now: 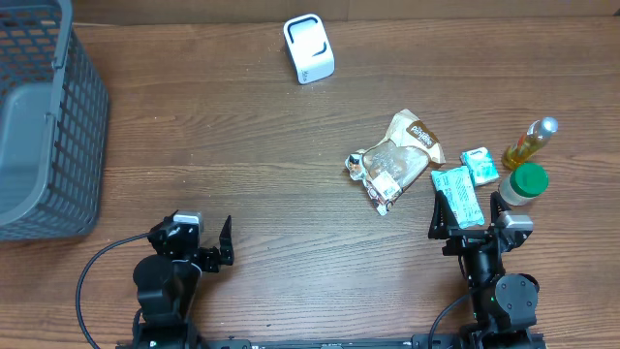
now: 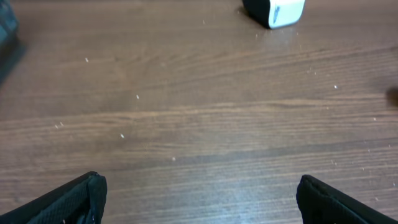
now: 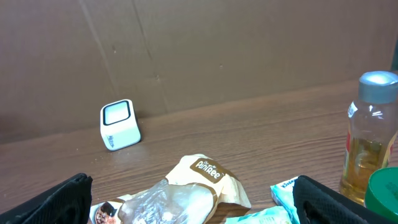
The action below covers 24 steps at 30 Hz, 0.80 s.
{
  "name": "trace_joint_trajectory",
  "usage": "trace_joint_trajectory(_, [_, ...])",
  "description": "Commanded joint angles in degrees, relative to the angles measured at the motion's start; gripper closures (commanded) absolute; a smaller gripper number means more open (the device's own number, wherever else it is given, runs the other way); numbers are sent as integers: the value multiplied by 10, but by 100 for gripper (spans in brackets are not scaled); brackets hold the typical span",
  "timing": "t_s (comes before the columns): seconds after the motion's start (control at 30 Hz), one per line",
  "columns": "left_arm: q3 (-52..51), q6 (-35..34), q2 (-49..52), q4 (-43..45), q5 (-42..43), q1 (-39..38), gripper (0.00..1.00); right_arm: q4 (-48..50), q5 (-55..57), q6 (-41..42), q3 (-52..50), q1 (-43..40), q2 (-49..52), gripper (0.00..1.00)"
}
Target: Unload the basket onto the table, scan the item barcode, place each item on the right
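Right gripper (image 3: pixel 193 180), black jaws parted, faces crinkly plastic bag (image 3: pixel 168 200).

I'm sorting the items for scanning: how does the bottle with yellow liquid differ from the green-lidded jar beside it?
The bottle is tall and slim; the jar is shorter and wider. The bottle has a small grey cap, the jar a broad green lid. The bottle stands farther back on the table than the jar. Both stand upright, close together.
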Motion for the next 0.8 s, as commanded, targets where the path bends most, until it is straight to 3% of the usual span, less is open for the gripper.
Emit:
trace_joint_trajectory(0.0, [-3, 19, -20, -2, -10, -3, 0, 3, -3, -3, -6, -2, -6, 0])
trace_joint_trajectory(0.77, [-4, 22, -193, -6, -39, -35, 0, 3, -3, -3, -6, -2, -6, 0])
